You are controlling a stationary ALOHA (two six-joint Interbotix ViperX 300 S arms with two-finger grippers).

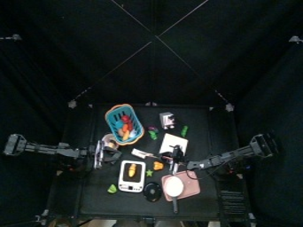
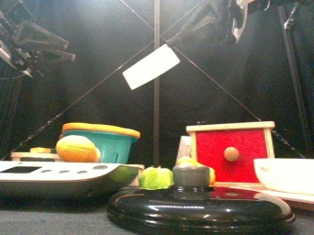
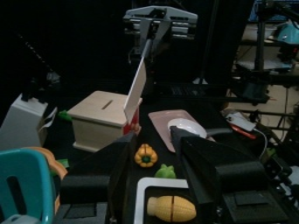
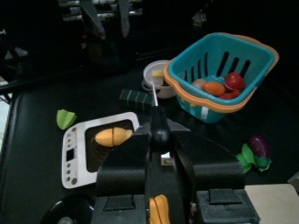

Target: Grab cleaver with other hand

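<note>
Cleaver (image 2: pixel 151 66) is up in the air above the desk (image 1: pixel 99 182), tilted, pinched at its handle end by the right gripper (image 3: pixel 153 19); the left wrist view shows that arm holding it blade-down, edge-on. The right wrist view shows the jaws pressed onto the cleaver's dark handle.

Left gripper (image 1: pixel 90 157) sits at the left side of the desk, near the teal basket (image 1: pixel 123 121); can't tell if it's spread or pressed together.

Step in hand, as I judge it: presenting for handover. Next move calls for the left gripper to spread, rise to the blade and clamp on before the right lets go. Risk: the thin blade slipping.
</note>
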